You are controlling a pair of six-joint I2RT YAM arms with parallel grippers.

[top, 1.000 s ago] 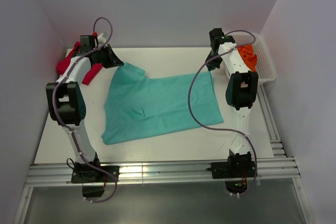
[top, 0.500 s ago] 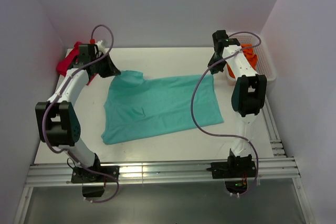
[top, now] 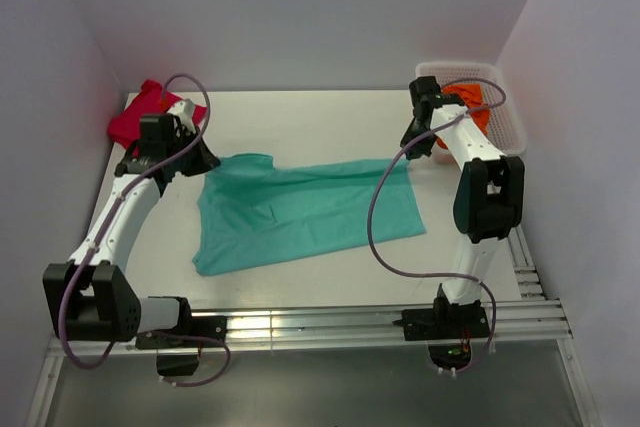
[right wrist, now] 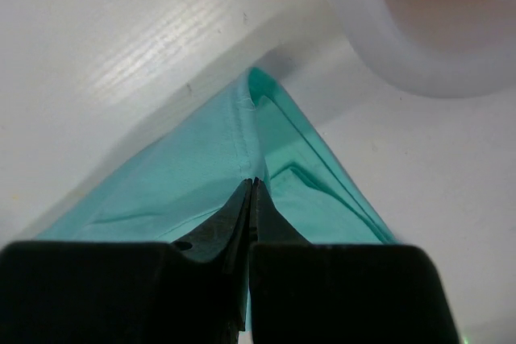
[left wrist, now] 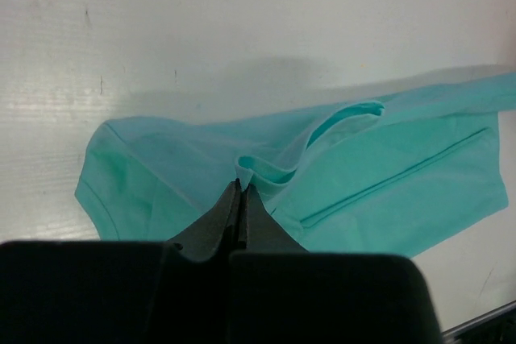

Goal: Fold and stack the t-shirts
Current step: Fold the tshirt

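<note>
A teal-green t-shirt (top: 300,215) lies spread across the middle of the table, its far edge raised into a taut fold between both grippers. My left gripper (top: 200,160) is shut on the shirt's far left corner, pinching a gathered fold of teal cloth (left wrist: 266,173) at its tips (left wrist: 242,187). At the far right corner, my right gripper (top: 410,144) is shut on the hem (right wrist: 246,130), its tips (right wrist: 252,183) closed on the cloth. A crimson-red t-shirt (top: 138,113) lies bunched at the table's far left corner. An orange t-shirt (top: 472,107) sits in the basket.
A white mesh basket (top: 505,127) stands at the far right of the table, its rim (right wrist: 363,46) close beside the right gripper. Walls close in on the left, back and right. A metal rail (top: 300,327) runs along the near edge.
Both grippers have drawn the teal shirt's far edge towards the near side, narrowing the spread cloth. The left arm's elbow has swung outward and nearer; the red shirt now shows more.
</note>
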